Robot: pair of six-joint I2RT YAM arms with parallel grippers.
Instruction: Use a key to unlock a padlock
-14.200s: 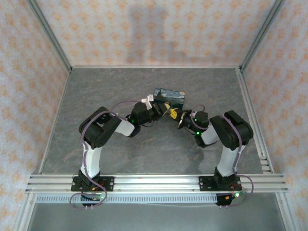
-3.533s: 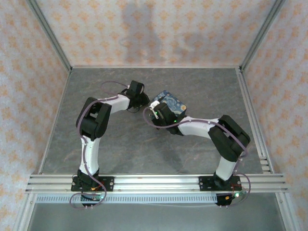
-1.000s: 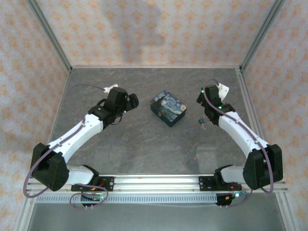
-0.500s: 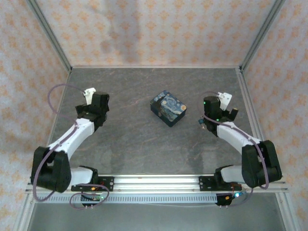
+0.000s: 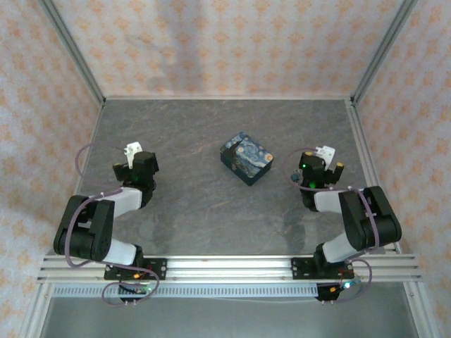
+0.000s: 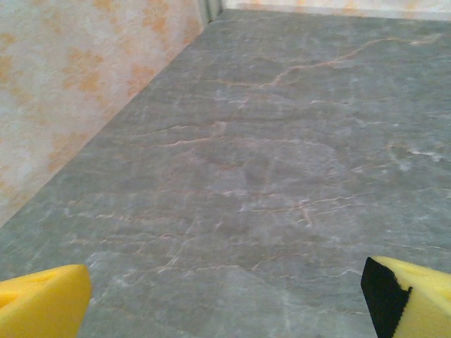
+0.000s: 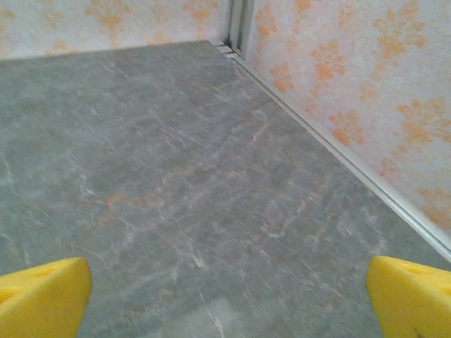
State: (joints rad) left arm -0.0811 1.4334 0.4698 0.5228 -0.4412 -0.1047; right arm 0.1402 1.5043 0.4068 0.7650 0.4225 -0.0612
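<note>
My left gripper (image 5: 135, 160) and right gripper (image 5: 323, 160) both stand wide open and empty. The starry-night box lies diagonally mid-table between them, nearer the right one. I can't pick out the key for certain.

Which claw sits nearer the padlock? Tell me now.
Right. The right claw hangs open a short way right of the padlock; the left claw, also open, is farther off on its left.

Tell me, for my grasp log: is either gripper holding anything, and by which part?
Nothing is held: left gripper and right gripper are open and empty; the dark-blue starry-night box lies untouched.
</note>
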